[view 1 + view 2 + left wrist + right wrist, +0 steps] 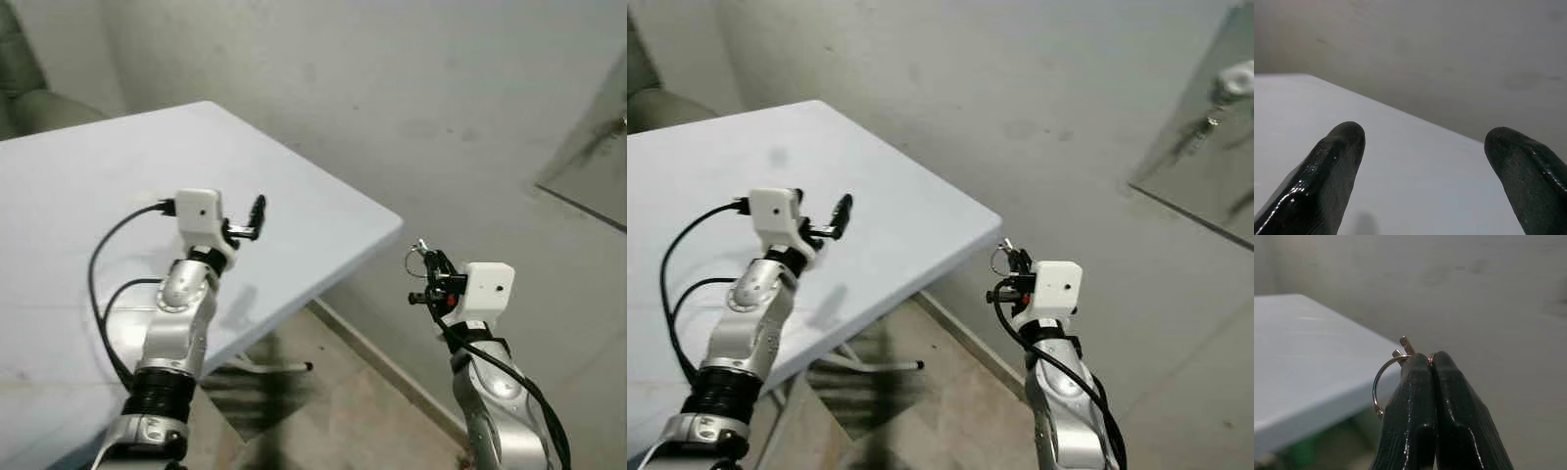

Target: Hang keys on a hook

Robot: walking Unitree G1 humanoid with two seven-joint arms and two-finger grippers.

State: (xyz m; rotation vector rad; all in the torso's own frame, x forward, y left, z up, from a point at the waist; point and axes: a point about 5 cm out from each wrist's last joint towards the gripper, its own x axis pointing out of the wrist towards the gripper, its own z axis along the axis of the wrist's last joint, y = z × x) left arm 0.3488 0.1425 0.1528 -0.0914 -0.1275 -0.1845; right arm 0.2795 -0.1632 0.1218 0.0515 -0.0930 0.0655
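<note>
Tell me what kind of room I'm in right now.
Probably a bare room in a home: a white folding table stands by a scuffed plaster wall, tiled floor below. The right gripper pinches the keys; I can make out a hook.

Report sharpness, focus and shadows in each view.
Eye views: sharp, evenly lit; the left gripper casts a soft shadow on the white table. Left wrist view: fingers sharp, table softer. Right wrist view: right gripper and key ring sharp, background soft.
</note>
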